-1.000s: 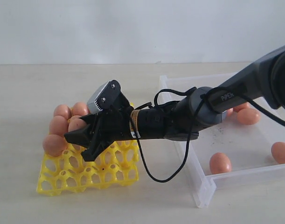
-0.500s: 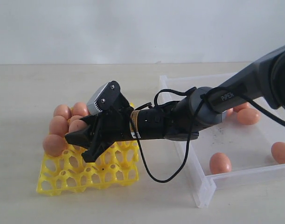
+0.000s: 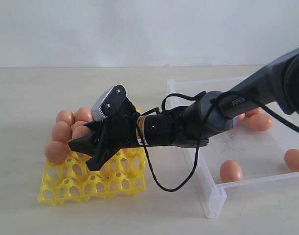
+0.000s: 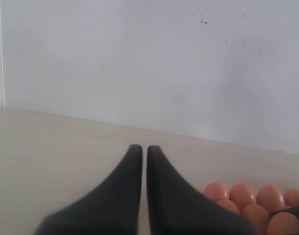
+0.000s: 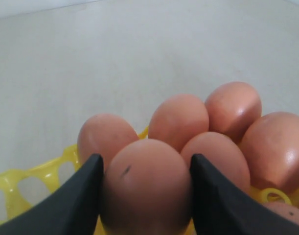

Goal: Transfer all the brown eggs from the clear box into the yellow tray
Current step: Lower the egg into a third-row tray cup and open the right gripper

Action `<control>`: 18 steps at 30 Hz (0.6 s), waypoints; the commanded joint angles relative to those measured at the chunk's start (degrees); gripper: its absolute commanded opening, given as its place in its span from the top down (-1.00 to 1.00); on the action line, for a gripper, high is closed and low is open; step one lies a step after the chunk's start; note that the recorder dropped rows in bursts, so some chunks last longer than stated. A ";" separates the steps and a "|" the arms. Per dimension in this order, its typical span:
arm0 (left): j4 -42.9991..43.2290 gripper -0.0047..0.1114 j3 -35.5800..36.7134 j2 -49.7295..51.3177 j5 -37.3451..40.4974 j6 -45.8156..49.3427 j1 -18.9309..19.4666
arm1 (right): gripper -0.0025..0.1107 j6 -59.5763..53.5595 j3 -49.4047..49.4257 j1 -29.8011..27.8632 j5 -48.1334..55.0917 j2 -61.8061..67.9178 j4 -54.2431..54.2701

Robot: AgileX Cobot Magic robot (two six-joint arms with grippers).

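Here, right jaws clasp one brown egg (image 5: 144,186) beside neighbours (image 5: 178,120) on the yellow tray (image 3: 95,185) (left jaws closed).

In the right wrist view, the smooth orange-brown egg (image 5: 147,191) clamped by the right gripper (image 5: 145,156) runs off the picture's edge with both black fingers (image 5: 78,200), so its underside and the cup below cannot be seen. The bright yellow openwork plastic tray (image 5: 41,166) shows only as slivers beyond the fingertips. In the exterior view, the gripper and its arm cover the tray cups beneath them. The shallow clear plastic box (image 3: 213,198) behind the wrist is cropped. The left gripper (image 4: 144,148) is cut off at its fingers' base, and a dark shape (image 4: 287,213) beside it is too cropped to identify.
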 commanded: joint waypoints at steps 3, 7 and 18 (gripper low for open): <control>-0.51 0.85 0.20 -0.14 -0.13 -0.51 -0.10 | 0.69 -0.70 -0.31 -0.15 0.32 -0.06 -0.13; -0.51 0.85 0.20 -0.14 -0.13 -0.51 -0.10 | 0.33 -0.57 -0.31 -0.15 0.96 -0.06 0.38; -0.51 0.85 0.20 -0.14 -0.13 -0.51 -0.10 | 0.05 -0.47 -0.31 -0.15 1.04 -0.06 0.73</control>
